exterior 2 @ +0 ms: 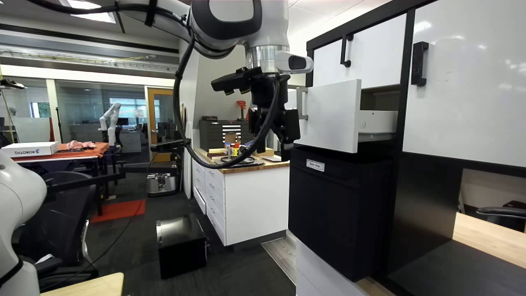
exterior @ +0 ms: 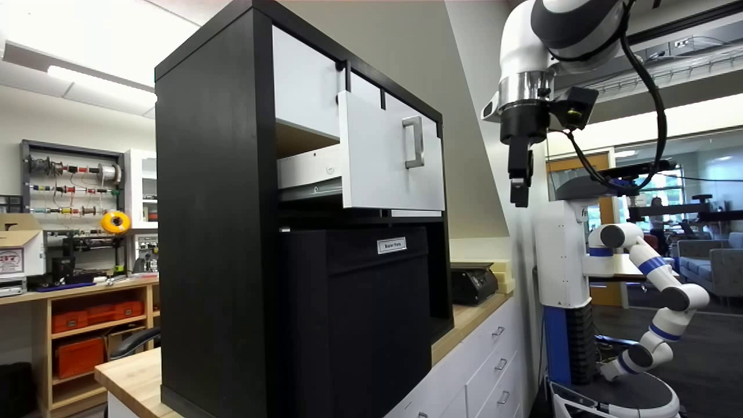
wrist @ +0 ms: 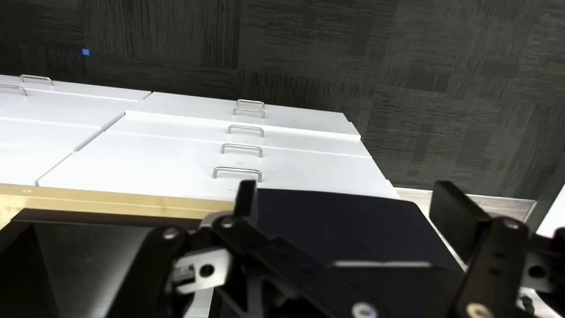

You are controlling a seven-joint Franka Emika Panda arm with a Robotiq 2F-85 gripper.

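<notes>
The pincer, spread wide, hangs near a white drawer jutting out above a black bin.

You have: dark carpet; a glass partition; a wood-framed door; a ceiling light; beyond glass, apparently a sofa.

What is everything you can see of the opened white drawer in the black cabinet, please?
The white drawer has a flat rectangular front, white sides, an upright silvery bar handle and a grey metallic runner. It juts level from the black boxy cabinet above a black rectangular bin. Its inside is hidden; the open black tool stands apart.
</notes>
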